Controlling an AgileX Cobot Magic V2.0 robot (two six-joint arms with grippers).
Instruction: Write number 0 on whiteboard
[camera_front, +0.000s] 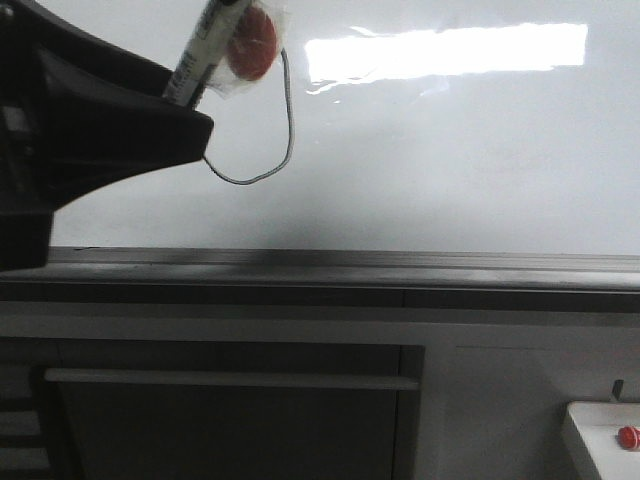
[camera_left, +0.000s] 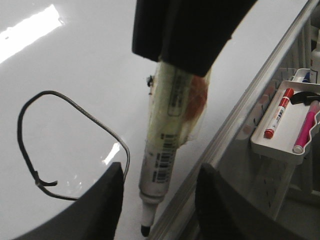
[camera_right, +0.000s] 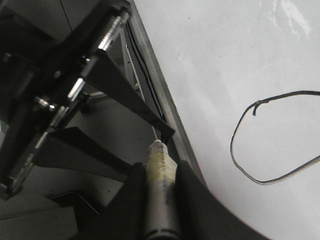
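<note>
Starting with the whiteboard (camera_front: 450, 150): it fills the back of the scene, glossy, with its grey ledge (camera_front: 400, 262) along the bottom, so any stray touch will leave a mark. The number 0 (camera_front: 291, 125) sits on the board's left part, a thin lopsided loop with a small hook. A finger hides its lower end, so you cannot tell if the loop is closed. If it's open, lifting off now leaves the digit unfinished. Your right gripper (camera_right: 160, 167) is clamped on the marker (camera_left: 162, 150), and tape and a red patch around the barrel may let it twist or slip. Your left gripper (camera_left: 161, 172) is spread wide, with the marker's lower end between its fingers in that view; contact can't be judged. Closing or bumping there could knock the pen. The uncapped tip (camera_left: 145, 230) is well above the ledge, so a careless swing would streak the board or smear the 0.
</note>
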